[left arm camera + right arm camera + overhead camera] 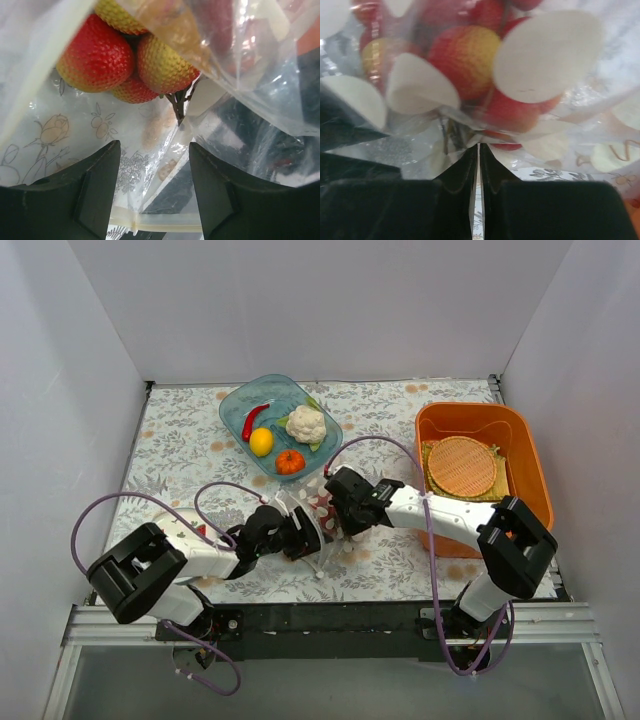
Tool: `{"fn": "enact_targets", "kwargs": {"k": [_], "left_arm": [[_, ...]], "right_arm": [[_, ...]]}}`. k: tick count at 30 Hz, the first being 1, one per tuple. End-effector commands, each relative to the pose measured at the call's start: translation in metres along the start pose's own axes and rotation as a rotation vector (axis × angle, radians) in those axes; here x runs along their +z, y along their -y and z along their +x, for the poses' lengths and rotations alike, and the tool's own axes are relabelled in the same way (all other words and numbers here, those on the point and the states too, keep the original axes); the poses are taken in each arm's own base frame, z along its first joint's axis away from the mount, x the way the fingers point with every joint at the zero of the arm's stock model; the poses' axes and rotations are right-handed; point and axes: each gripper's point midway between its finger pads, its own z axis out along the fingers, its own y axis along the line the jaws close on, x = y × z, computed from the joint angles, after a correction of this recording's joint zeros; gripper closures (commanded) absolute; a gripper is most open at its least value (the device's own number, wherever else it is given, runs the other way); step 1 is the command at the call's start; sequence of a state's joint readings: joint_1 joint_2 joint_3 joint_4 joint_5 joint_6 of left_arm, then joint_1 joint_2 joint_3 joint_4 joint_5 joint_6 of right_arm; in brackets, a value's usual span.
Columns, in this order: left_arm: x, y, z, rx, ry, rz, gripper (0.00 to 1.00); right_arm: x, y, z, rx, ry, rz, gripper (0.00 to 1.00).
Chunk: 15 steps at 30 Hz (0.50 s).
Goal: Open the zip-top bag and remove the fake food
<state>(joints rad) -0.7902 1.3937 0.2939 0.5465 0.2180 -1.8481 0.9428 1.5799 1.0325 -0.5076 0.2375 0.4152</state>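
The zip-top bag (pixel 322 512) lies mid-table between both grippers, clear plastic with white dots. Inside it are red-and-yellow bumpy toy fruits (pixel 100 55), also seen in the right wrist view (pixel 465 55). My left gripper (pixel 298 532) is open (pixel 155 190); the bag's loose plastic and its white zip strip (pixel 165 222) lie between the spread fingers. My right gripper (pixel 337 504) is shut (pixel 479 150) on a thin fold of the bag's plastic. Other fake food sits in the teal bowl (pixel 232 405): a cauliflower (pixel 306 424), a lemon (pixel 261 441), an orange pumpkin (pixel 290 462) and a red chili (pixel 254 420).
An orange bin (pixel 530 455) with a round woven mat (pixel 462 465) stands at the right, close to my right arm. A flower-printed cloth (pixel 180 450) covers the table. White walls close in the left, back and right sides.
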Motion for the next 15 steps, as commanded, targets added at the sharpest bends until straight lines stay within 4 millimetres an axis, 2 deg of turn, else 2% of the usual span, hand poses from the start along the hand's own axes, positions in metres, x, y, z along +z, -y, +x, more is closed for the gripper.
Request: {"fn": "enact_targets", "kwargs": {"k": [1, 2, 3, 4, 6, 7, 8, 10, 11, 13, 14, 15], "left_arm": [[0.005, 0.024, -0.003, 0.032, 0.004, 0.07, 0.48], [0.005, 0.025, -0.003, 0.028, 0.004, 0.075, 0.5], [0.004, 0.027, -0.004, 0.028, 0.007, 0.087, 0.51], [0.002, 0.027, -0.003, 0.025, 0.006, 0.089, 0.57], [-0.003, 0.032, -0.003, 0.03, 0.009, 0.106, 0.62], [-0.005, 0.03, -0.003, 0.03, 0.014, 0.102, 0.68], [-0.01, 0.035, -0.004, 0.037, 0.023, 0.116, 0.7], [-0.014, 0.032, -0.004, 0.044, 0.031, 0.103, 0.77], [-0.016, 0.029, -0.005, 0.043, 0.044, 0.092, 0.84], [-0.023, 0.03, -0.007, 0.044, 0.058, 0.1, 0.88], [-0.025, 0.03, -0.007, 0.046, 0.063, 0.103, 0.9], [-0.026, 0.027, -0.006, 0.043, 0.063, 0.095, 0.93]], "right_arm": [[-0.006, -0.042, -0.013, -0.036, 0.03, -0.161, 0.89], [-0.008, -0.049, -0.018, -0.035, 0.051, -0.197, 0.89], [-0.009, -0.056, -0.014, -0.037, 0.04, -0.244, 0.89], [-0.01, -0.06, -0.016, -0.037, 0.048, -0.264, 0.9], [-0.012, -0.063, -0.019, -0.035, 0.059, -0.281, 0.9], [-0.014, -0.063, -0.024, -0.031, 0.072, -0.278, 0.9], [-0.014, -0.061, -0.025, -0.03, 0.075, -0.266, 0.9], [-0.018, -0.057, -0.034, -0.02, 0.099, -0.241, 0.9], [-0.022, -0.055, -0.037, -0.007, 0.111, -0.231, 0.9], [-0.027, -0.044, -0.043, 0.009, 0.133, -0.173, 0.9], [-0.036, -0.043, -0.049, 0.017, 0.161, -0.171, 0.89], [-0.041, -0.04, -0.053, 0.031, 0.181, -0.157, 0.84]]}}
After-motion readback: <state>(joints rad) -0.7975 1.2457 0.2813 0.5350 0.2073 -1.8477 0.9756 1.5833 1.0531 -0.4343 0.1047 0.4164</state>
